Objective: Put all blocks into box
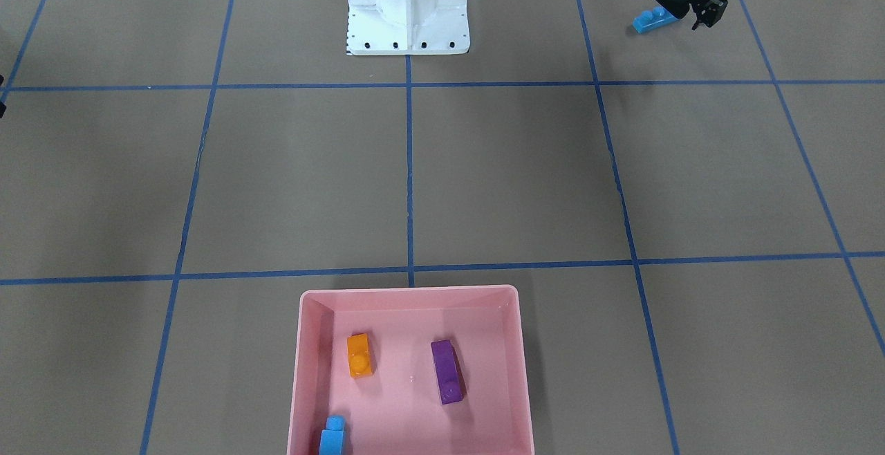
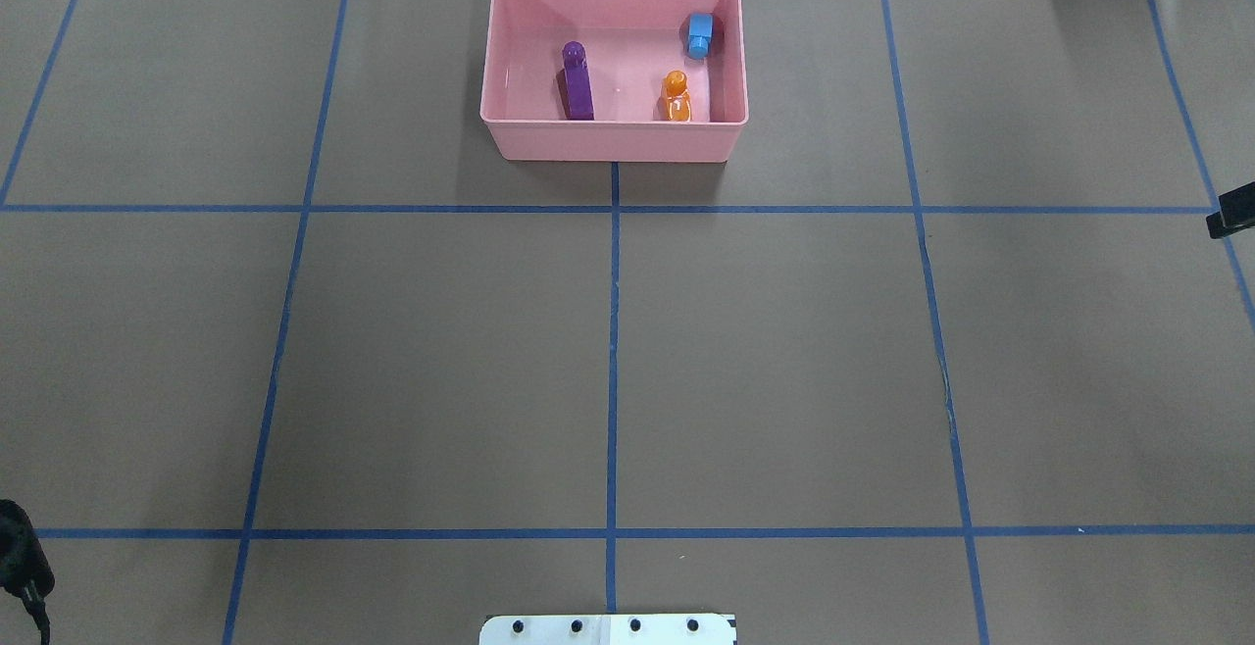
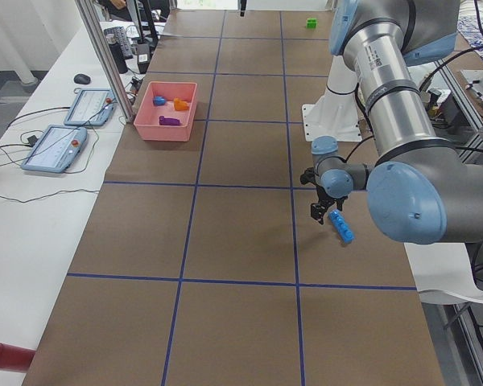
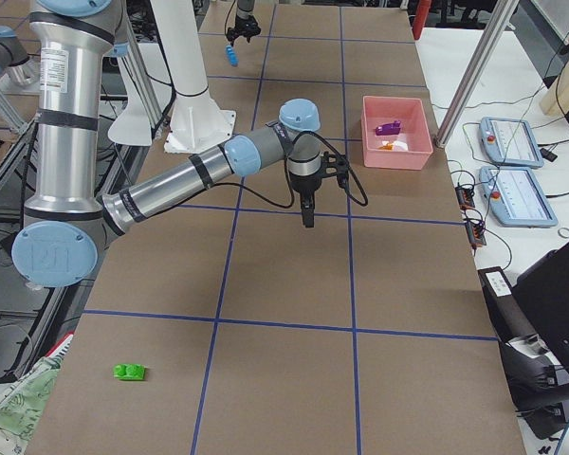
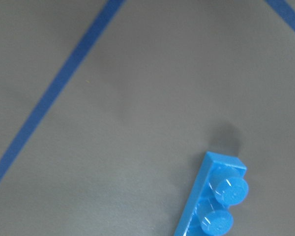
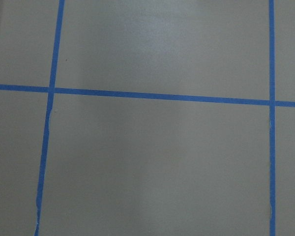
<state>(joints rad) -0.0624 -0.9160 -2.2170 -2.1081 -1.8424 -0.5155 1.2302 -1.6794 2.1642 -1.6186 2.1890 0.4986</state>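
Left gripper [image 1: 686, 18] hangs spread beside the long blue block [image 1: 653, 21]; right gripper [image 4: 308, 220]: spread and empty above the table.

The table [image 2: 784, 351] is being lit evenly from overhead, so only soft, pale shadows are being thrown. In the left wrist view a dark shadow is being cast by the long blue block [image 5: 214, 206] toward twelve o'clock, and its studs are being picked out by white glints; that view is being rendered slightly soft. In the right wrist view a pale sheen is being reflected at twelve o'clock. Tiny glints are being caught on the box [image 1: 401, 406] floor.
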